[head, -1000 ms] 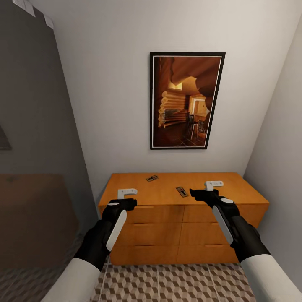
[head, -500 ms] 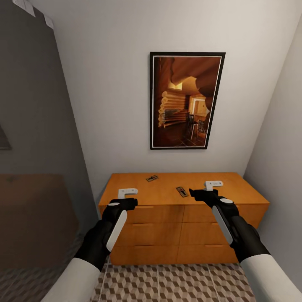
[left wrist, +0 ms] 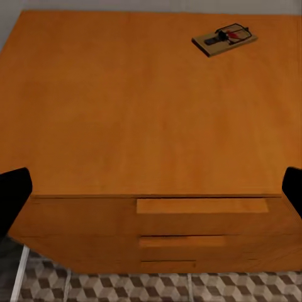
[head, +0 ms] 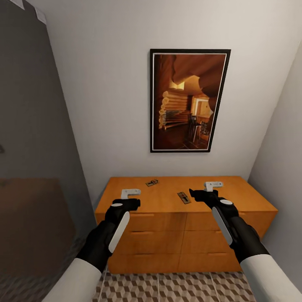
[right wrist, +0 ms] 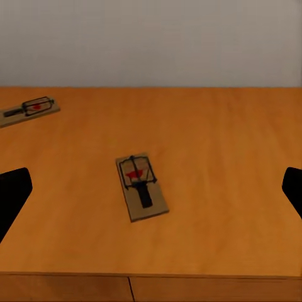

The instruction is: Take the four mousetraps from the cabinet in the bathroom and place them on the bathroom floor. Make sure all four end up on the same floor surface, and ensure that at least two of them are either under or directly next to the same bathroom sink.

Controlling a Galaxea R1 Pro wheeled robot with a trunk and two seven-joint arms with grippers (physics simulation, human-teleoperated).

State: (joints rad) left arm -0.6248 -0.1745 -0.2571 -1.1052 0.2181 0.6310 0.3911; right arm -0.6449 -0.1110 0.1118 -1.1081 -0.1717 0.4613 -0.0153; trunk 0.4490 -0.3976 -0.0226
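Even, soft lighting; renders slightly blurred, glare-free.

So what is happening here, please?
A two-armed robot faces a wooden cabinet. Two mousetraps lie on its top: one nearer the front, one farther back. The left tool and right tool hover open above the top, holding nothing. No trap is on the tiled floor yet.

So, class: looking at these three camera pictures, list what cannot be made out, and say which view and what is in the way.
- Inside of the cabinet: head view, its closed drawer fronts hide it.
- The other two mousetraps: two lie on top, the far mousetrap and the near mousetrap.
- Left gripper and right gripper: wrist views, frame edges crop all but the fingertips.
- Bathroom floor: head view, the arms cover part.
- Trap mechanisms: head view, too small.
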